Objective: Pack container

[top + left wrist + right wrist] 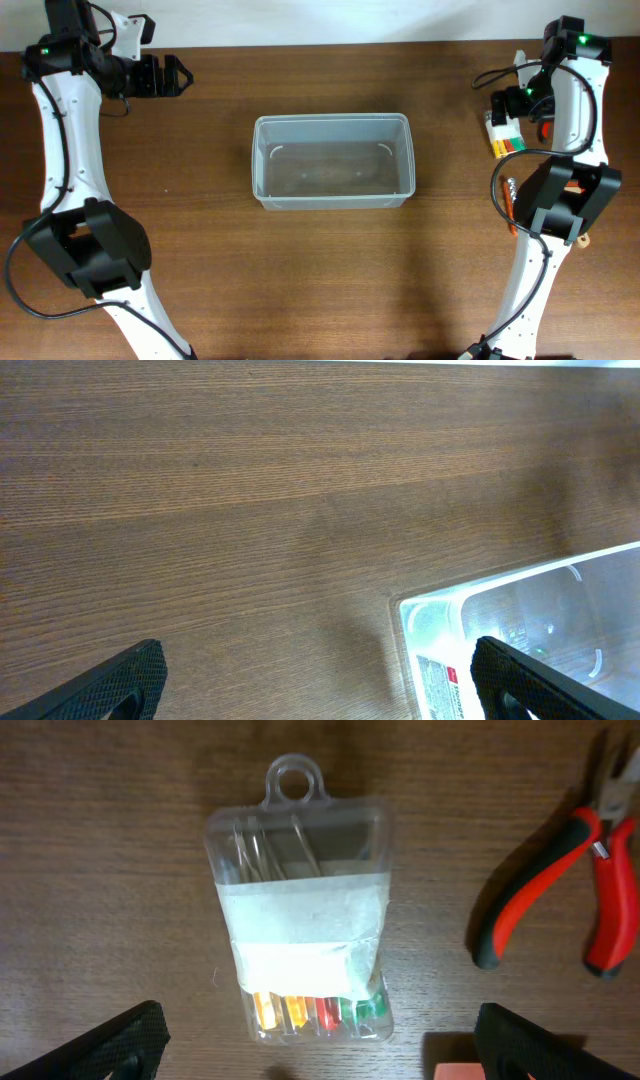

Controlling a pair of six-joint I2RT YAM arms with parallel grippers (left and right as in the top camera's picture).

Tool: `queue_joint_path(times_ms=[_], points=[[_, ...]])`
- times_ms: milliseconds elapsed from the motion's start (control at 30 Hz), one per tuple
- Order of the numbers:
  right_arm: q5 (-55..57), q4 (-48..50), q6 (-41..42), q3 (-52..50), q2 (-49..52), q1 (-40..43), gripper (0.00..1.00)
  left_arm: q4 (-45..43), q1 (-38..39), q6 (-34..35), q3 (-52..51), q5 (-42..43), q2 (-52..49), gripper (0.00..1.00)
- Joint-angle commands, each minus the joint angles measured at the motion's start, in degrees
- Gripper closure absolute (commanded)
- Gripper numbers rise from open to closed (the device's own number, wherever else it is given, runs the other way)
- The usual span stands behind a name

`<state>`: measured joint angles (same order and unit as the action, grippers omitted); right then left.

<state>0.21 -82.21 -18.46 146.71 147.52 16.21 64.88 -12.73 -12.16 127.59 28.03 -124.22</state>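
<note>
Starting left, your left gripper (172,75) hangs spread wide over the wooden table (300,290); the clear container (330,119) sits mid-table; your right gripper (325,1045), jaws likewise apart, hovers above a clear tool case (305,920) beside red-handled pliers (560,890).

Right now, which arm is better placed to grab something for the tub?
Likely the right: right gripper hovers open over the clear tool pack, pliers alongside. The left gripper faces bare table by the container.

Overhead straight down over the table (330,285); 2 wrist views close, downward; container (332,119) common to overhead and left.
</note>
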Motion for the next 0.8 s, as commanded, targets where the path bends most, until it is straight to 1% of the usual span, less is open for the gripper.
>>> queue_joint_path(times_ms=[0, 767], points=[[0.48, 0.02, -0.63, -1.92, 1.14, 0.26, 0.01, -0.11, -0.20, 0.52, 0.94, -0.02, 0.04, 0.01], [0.31, -0.02, -0.61, -2.19, 2.34, -0.66, 0.02, -0.11, -0.20, 0.52, 0.94, -0.02, 0.04, 0.01]])
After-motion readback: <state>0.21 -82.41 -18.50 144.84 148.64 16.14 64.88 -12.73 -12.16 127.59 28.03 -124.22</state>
